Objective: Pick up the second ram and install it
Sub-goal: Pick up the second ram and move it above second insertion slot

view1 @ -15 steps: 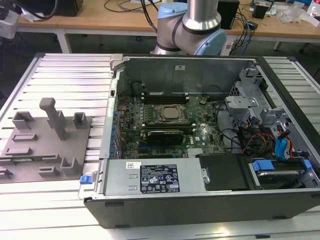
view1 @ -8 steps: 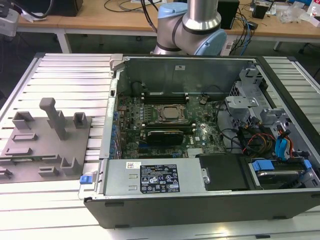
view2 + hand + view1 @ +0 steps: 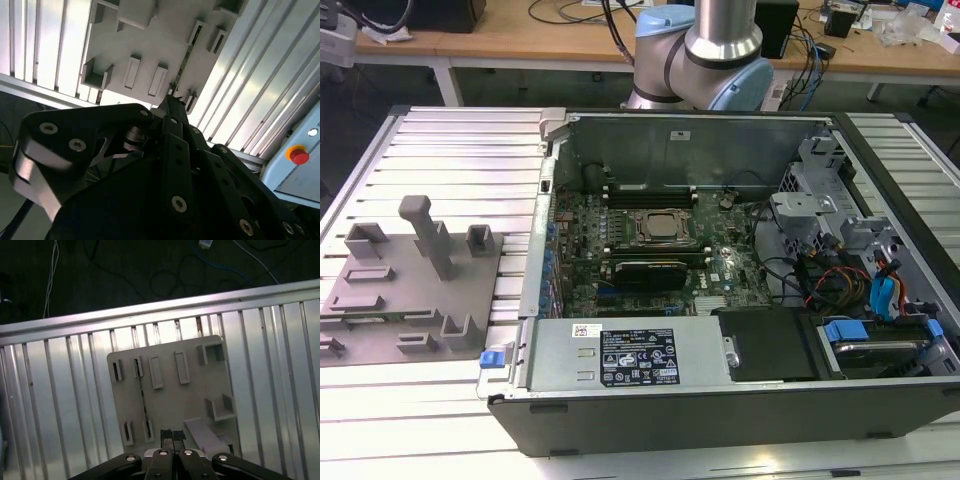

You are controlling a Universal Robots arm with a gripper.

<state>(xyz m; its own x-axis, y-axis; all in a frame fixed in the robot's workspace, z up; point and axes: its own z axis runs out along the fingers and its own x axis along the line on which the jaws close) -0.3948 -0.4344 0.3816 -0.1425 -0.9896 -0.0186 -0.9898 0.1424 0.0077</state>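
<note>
End effector (image 3: pixel 172 436), closed and empty in the first wrist view, hangs near the second ram (image 3: pixel 143 400).

Open air lies above the grey fixture plate (image 3: pixel 170 390), where the end effector (image 3: pixel 172 436) hangs over one edge, fingertips pressed together. A tall post (image 3: pixel 428 232) and several raised blocks (image 3: pixel 480 240) stick up from the plate. The second ram (image 3: pixel 142 400) sits as a thin dark line in a narrow row of holders among them. A strip of ribbed counter (image 3: pixel 450 150) separates the plate from the computer case (image 3: pixel 720 420). The case's top is open, but its walls, the power supply (image 3: pixel 630 355), the ribbed black module (image 3: pixel 645 270) and the cables (image 3: pixel 820 275) at the exterior view's right crowd the board
</note>
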